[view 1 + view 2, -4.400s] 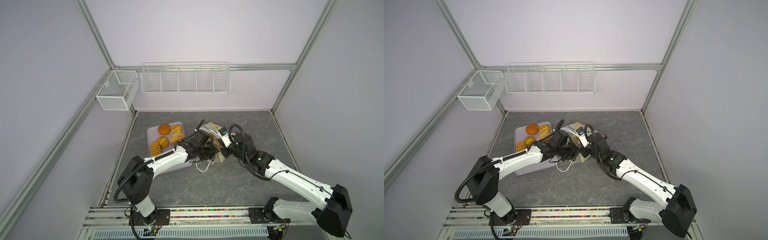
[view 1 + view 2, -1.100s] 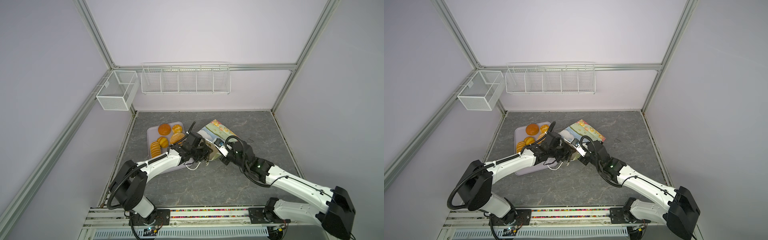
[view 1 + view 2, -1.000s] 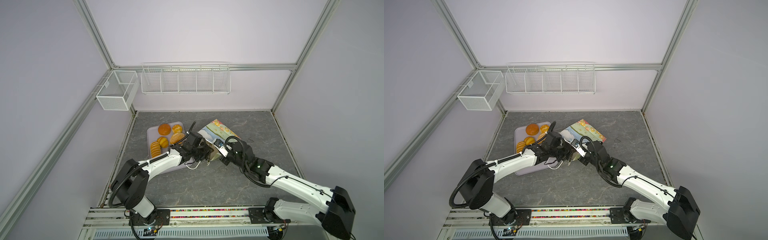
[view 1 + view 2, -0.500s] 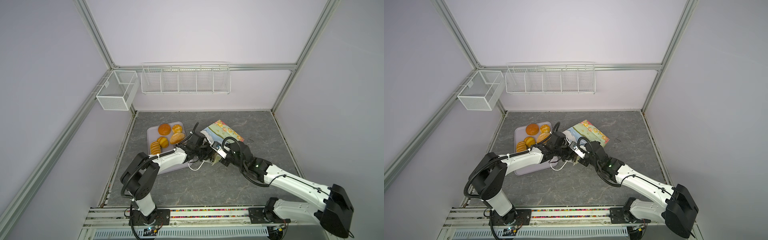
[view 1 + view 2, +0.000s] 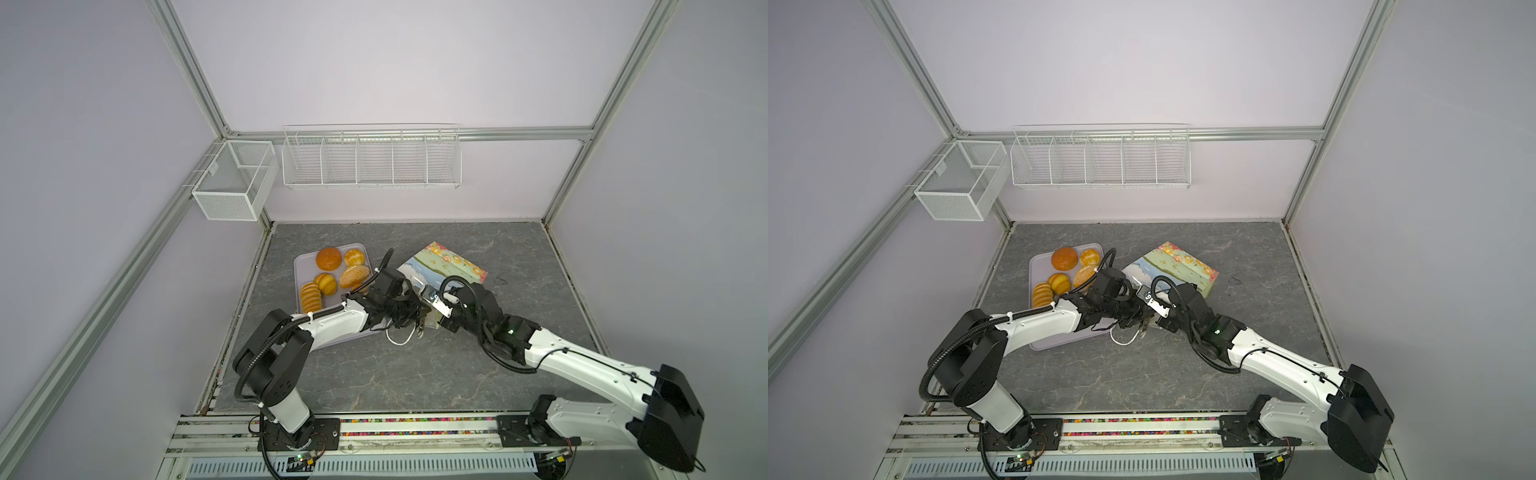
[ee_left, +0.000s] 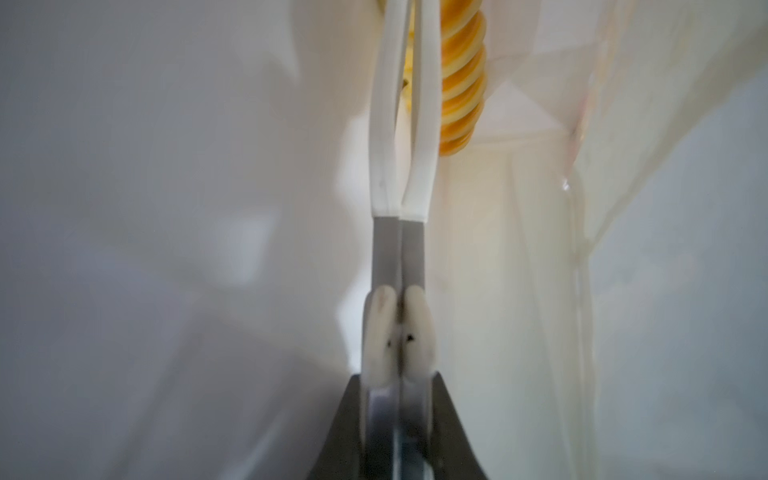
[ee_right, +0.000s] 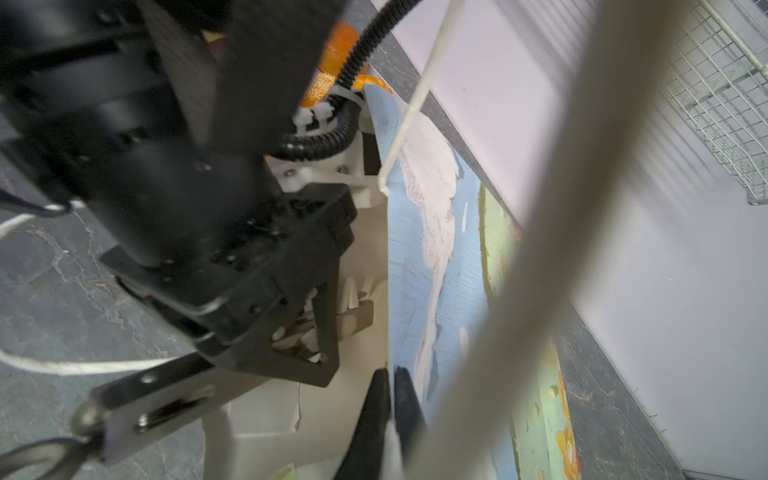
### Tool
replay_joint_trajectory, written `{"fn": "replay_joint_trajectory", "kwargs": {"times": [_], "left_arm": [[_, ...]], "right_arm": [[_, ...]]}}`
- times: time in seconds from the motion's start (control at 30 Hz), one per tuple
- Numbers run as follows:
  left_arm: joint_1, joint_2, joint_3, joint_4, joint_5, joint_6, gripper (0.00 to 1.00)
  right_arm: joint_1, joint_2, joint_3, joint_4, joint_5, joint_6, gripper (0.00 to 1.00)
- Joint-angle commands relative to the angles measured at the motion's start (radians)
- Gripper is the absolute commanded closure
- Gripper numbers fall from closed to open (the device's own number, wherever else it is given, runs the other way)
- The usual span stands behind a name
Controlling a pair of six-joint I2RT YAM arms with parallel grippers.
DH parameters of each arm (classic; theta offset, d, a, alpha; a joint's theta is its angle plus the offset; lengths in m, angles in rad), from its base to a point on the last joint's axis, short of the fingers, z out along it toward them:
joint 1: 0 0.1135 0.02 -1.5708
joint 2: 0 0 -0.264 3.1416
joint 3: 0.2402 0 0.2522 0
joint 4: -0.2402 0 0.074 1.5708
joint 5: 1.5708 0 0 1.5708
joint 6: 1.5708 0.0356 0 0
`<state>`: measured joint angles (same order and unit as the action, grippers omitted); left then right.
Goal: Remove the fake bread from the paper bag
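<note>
The paper bag (image 5: pixel 446 266) (image 5: pixel 1177 266) lies tilted on its side, mouth toward the front. My left gripper (image 6: pixel 411 16) is deep inside it, fingers (image 6: pixel 426 124) pressed together. A ridged loaf of fake bread (image 6: pixel 461 83) lies right beside and behind the fingertips, which run out of frame, so a pinch on it does not show. My right gripper (image 7: pixel 390 411) is shut on the rim of the bag's upper wall (image 7: pixel 432 249). Several fake breads (image 5: pixel 328 258) (image 5: pixel 1064 258) sit on the tray (image 5: pixel 300 266) (image 5: pixel 1034 270).
A white cord handle (image 5: pixel 399 338) (image 5: pixel 1123 338) trails on the grey table in front of the bag's mouth; the other cord (image 7: pixel 415 95) crosses the right wrist view. Wire baskets (image 5: pixel 370 162) (image 5: pixel 232 183) hang on the back and left walls.
The left gripper's fingers have closed inside the bag and the arm has reached deeper in. The bag has tipped further over, still held at its rim by the right gripper.
</note>
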<state>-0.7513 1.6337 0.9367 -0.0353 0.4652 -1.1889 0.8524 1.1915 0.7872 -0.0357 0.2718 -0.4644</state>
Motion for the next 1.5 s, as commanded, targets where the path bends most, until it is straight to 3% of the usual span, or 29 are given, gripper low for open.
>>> {"fn": "replay_joint_trajectory", "kwargs": {"times": [0.0, 0.4, 0.57, 0.93, 1.47], "left_arm": [[0.016, -0.079, -0.032, 0.011, -0.009, 0.026, 1.00], [0.036, -0.164, -0.049, -0.026, 0.007, 0.055, 0.99], [0.027, -0.126, 0.020, -0.045, 0.037, 0.072, 0.84], [-0.006, -0.059, 0.115, -0.087, 0.019, 0.097, 0.63], [-0.034, -0.022, 0.136, -0.080, -0.001, 0.114, 0.65]], "right_arm": [[-0.008, 0.010, -0.012, 0.003, 0.020, -0.015, 0.93], [-0.018, 0.016, -0.008, 0.006, -0.002, 0.007, 0.93], [-0.018, 0.001, -0.004, 0.015, -0.014, 0.010, 0.93], [-0.047, -0.013, 0.014, 0.033, -0.045, 0.051, 0.93], [-0.076, -0.039, -0.012, 0.108, -0.061, 0.060, 0.93]]}}
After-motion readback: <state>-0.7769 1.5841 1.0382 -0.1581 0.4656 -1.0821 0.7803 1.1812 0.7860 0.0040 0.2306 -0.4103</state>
